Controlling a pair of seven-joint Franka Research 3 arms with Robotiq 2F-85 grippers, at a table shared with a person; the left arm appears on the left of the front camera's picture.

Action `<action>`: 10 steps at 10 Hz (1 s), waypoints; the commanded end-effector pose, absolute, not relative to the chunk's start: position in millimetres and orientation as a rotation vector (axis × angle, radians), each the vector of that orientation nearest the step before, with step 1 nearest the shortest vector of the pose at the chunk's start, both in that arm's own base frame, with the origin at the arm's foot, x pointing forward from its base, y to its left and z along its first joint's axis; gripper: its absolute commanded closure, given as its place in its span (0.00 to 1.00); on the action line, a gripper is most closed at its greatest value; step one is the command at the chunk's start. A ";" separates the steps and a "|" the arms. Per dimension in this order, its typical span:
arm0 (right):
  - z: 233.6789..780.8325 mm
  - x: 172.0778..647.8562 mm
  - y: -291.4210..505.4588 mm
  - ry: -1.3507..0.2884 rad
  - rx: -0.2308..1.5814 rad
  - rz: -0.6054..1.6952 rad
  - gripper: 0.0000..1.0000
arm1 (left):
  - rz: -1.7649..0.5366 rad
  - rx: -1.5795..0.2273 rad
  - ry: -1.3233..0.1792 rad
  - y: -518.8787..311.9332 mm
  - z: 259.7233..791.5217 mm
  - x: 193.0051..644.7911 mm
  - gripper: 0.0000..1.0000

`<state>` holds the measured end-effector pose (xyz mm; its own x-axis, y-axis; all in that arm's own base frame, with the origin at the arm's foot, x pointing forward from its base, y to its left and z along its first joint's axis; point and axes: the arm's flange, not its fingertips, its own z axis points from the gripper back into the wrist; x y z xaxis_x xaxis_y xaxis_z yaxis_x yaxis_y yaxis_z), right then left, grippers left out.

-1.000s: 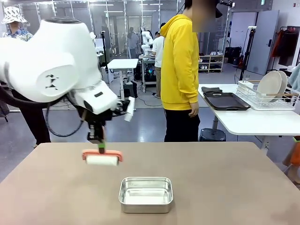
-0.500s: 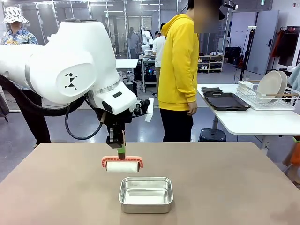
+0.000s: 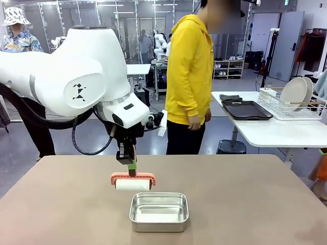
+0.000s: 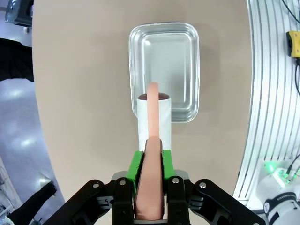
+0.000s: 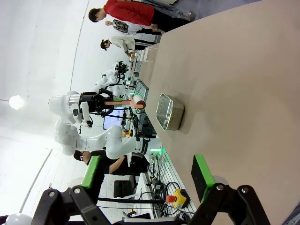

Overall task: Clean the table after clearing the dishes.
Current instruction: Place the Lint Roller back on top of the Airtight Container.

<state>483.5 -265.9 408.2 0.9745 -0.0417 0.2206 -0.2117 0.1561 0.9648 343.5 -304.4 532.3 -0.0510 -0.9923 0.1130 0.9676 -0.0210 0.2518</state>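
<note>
My left gripper (image 3: pixel 131 163) is shut on the salmon handle of a lint roller (image 3: pixel 133 182). Its white roll hangs well over the taupe table (image 3: pixel 245 204), above the left rim of a steel pan (image 3: pixel 159 212). In the left wrist view the green pads (image 4: pixel 136 164) squeeze the roller handle (image 4: pixel 152 140), and the roll overlaps the pan (image 4: pixel 164 56). My right gripper (image 5: pixel 147 176) is open with nothing between its fingers, well above the table (image 5: pixel 234 93). The dishes are on a white side table: plates (image 3: pixel 296 93) in a rack and a dark tray (image 3: pixel 246 110).
A person in a yellow hoodie (image 3: pixel 189 76) stands at the table's far edge, right of my left arm. The right wrist view shows the pan (image 5: pixel 168 111) and the left arm (image 5: pixel 93 105) farther off. Other people stand in the background.
My left arm carried the roller to the right, from the table's left part to the pan's left rim, then slowed. The person in yellow stepped a little to the left.
</note>
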 end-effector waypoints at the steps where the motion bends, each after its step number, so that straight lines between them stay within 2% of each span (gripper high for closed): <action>1: 410.2 478.2 -261.0 -0.207 1.407 0.122 0.04 | -1.610 0.044 -0.332 -326.2 515.0 356.4 0.78; 7: 410.2 478.2 -261.0 -0.207 1.407 0.122 0.04 | -1.612 -0.001 -0.229 -369.7 476.8 381.7 0.78; 10: 410.2 478.2 -261.0 -0.207 1.407 0.122 0.04 | -1.645 -0.047 -0.239 -371.7 454.9 406.2 0.78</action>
<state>483.5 -265.9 408.3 0.9744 -0.0417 0.2207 -0.2118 0.1561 0.9648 400.2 -368.9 452.1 -0.0544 -0.9881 0.1439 0.9921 -0.0372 0.1194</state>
